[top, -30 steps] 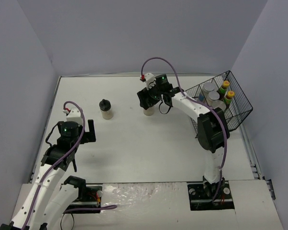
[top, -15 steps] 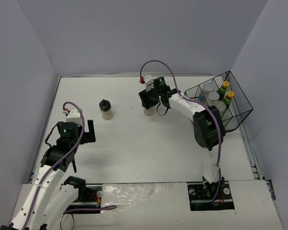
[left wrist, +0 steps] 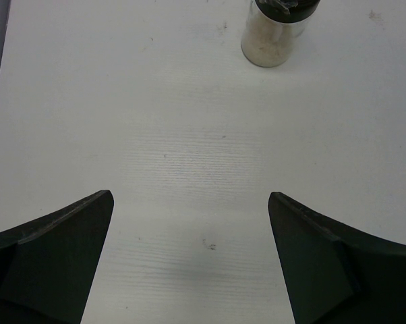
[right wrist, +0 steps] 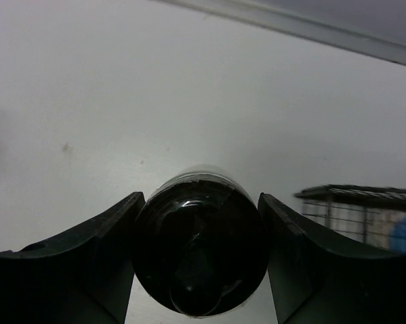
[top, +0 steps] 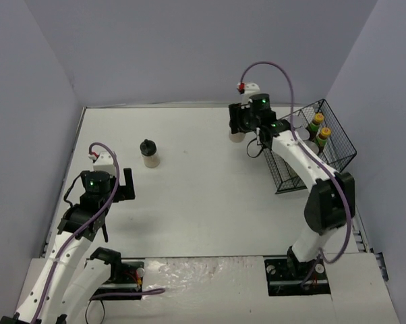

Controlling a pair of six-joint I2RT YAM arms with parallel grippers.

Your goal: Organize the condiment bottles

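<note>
Right gripper (top: 240,127): closed on the black lid of a beige jar (right wrist: 199,250), one finger pressed against each side of the lid
Held jar: at the far right of the white table (top: 203,196), just beside the left wall of the black wire basket (top: 332,165); its pale body shows below the fingers in the top view, and whether its base touches the table cannot be told
Left gripper (left wrist: 189,263): jaws spread wide with nothing between them, hanging over bare table at the near left
Second beige jar (top: 148,154): black-lidded, upright on the table left of centre, beyond the left gripper and apart from it; the left wrist view shows it at the top edge
Yellow-capped sauce bottles (top: 316,122) (top: 324,136): upright side by side in the far right part of the basket
Other basket contents: mostly hidden behind the right arm, too unclear to name
</note>
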